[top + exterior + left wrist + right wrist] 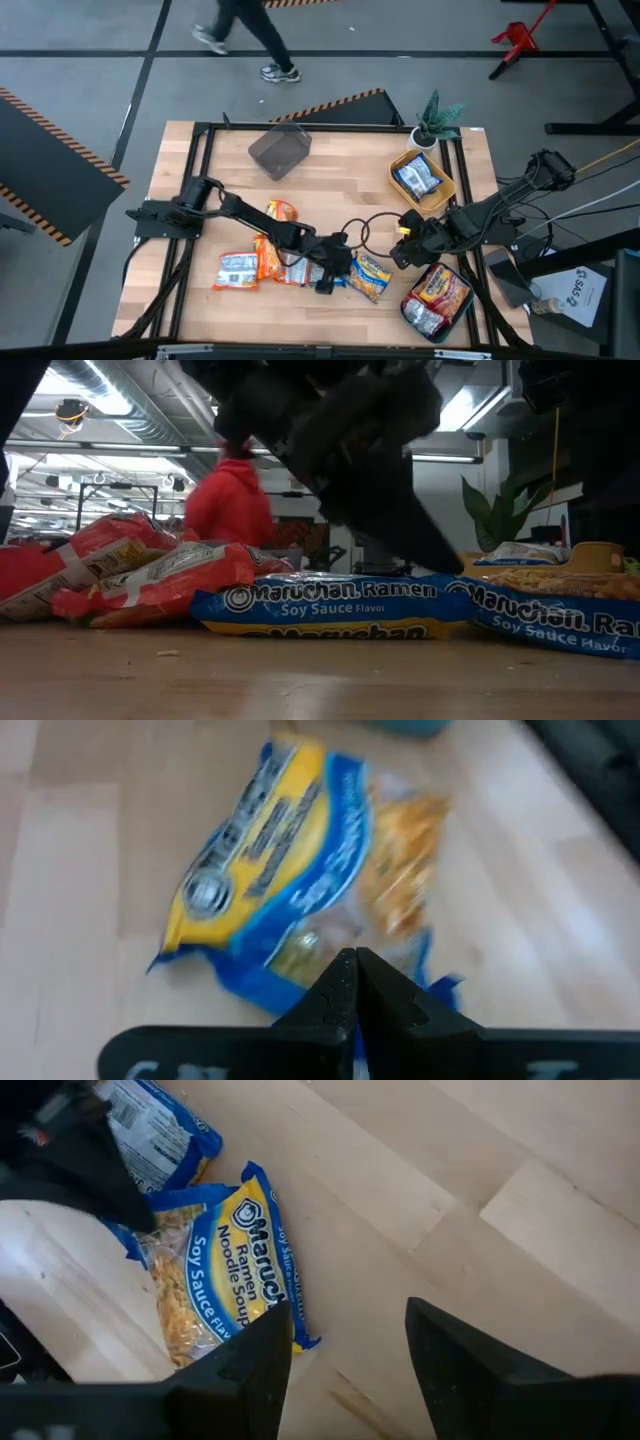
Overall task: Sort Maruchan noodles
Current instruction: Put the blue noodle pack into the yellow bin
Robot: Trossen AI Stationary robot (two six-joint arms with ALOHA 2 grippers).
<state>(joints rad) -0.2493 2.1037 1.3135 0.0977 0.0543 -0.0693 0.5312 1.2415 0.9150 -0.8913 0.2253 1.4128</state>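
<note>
The blue-and-yellow soy sauce packet (371, 275) lies flat on the desk (340, 180). The left tool (328, 284), fingers pressed together, sits at the packet's edge, holding nothing. The right tool (398, 253), fingers apart and empty, hovers just beside the packet.

A robotics lab or industrial workshop — a wooden table (330, 190) on a black metal frame stands on grey concrete floor marked with hazard-striped tape (40, 110), exposed ceiling ducts (130, 400) and strip lights overhead, a person (245, 35) walking past.
</note>
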